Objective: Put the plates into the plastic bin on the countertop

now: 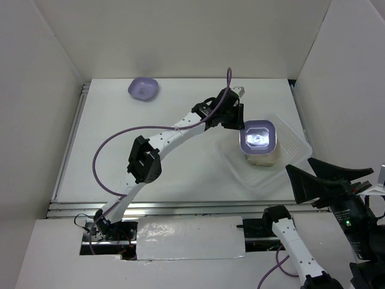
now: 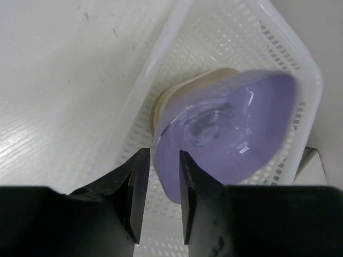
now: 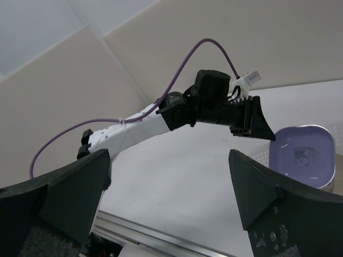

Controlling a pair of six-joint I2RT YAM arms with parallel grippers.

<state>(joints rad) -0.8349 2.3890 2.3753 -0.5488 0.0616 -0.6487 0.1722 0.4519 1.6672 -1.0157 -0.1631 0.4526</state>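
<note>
A plate stack (image 1: 258, 144) sits in the bin (image 1: 293, 137); the left tool (image 2: 162, 156), jaws slightly parted, seems to be releasing its purple top. One purple plate (image 1: 143, 88) lies on the surface (image 1: 192, 180), yet to be binned; the right tool (image 3: 169, 160) gapes empty

Purple plate (image 1: 257, 136); clear perforated bin (image 1: 295, 141); white countertop (image 1: 168, 108).

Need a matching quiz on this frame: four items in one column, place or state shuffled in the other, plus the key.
Column A
1. top purple plate
2. lone purple plate
3. right end effector
4. plastic bin

Column B
a. jaws wide open, holding nothing
b. on the stack inside the bin
c. far left of the countertop, outside the bin
d. right side of the countertop, holding the stack

Pairs: 1-b, 2-c, 3-a, 4-d
</note>
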